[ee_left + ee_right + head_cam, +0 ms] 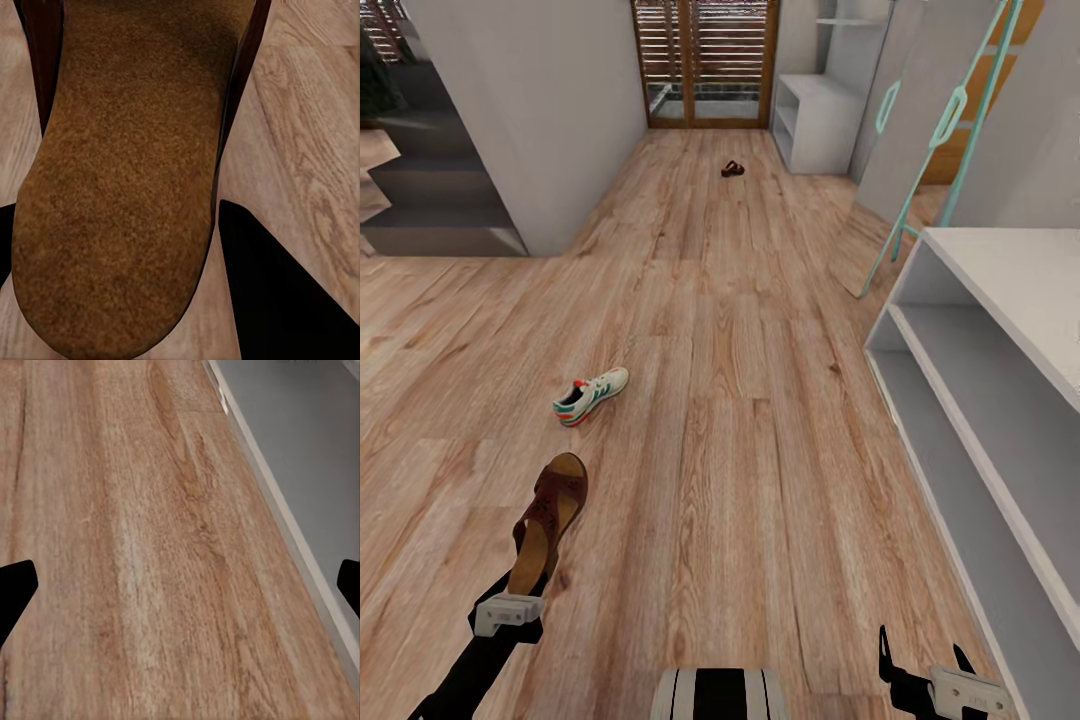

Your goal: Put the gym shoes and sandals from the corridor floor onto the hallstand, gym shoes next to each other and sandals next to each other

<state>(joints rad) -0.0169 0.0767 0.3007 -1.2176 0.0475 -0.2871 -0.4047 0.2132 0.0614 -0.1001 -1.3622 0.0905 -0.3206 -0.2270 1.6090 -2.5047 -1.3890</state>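
Observation:
My left gripper (526,582) is shut on the heel end of a dark brown sandal (550,510), whose toe points away from me over the corridor floor (740,420). In the left wrist view its tan footbed (127,172) lies between the black fingers (289,300). One white gym shoe (592,395) with green stripes lies on the floor just beyond it. A second sandal (732,169) lies far down the corridor. The white-grey hallstand (1000,380) stands at the right. My right gripper (923,660) hangs open and empty low beside the hallstand's front edge (300,532).
A slim teal ladder-like frame (950,120) leans by the wall past the hallstand. A grey wall block (540,110) and dark stairs (420,170) stand at the left. A slatted wooden door (705,60) closes the corridor's far end, with a white shelf unit (815,120) beside it.

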